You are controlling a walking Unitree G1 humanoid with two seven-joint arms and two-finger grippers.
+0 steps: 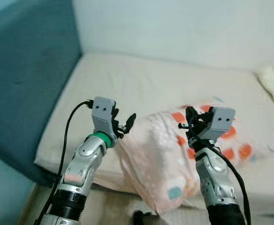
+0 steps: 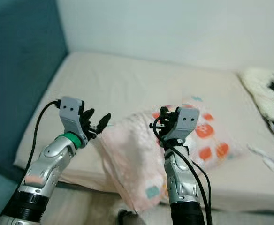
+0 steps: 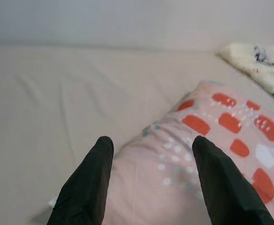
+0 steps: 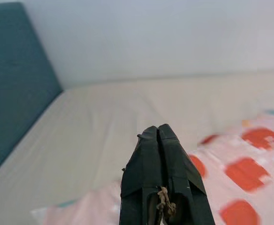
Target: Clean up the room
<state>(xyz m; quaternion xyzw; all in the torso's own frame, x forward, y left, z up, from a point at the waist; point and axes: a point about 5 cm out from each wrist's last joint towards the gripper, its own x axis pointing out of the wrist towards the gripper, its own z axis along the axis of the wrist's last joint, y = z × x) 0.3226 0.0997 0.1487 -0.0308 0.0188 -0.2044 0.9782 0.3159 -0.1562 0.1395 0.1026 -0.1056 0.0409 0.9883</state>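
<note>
Left tool held spread over pillow at bed front edge, likely for grasping. Right tool raised, closed, empty.

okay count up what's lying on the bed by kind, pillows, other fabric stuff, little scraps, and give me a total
Pillows: 1, the pink pillow with orange patches, hanging over the mattress front edge.
Other fabric: 1, a cream bundle at the bed's right side.
Small white scraps: 2, lying together right of the pillow.
Total: 4.
</note>
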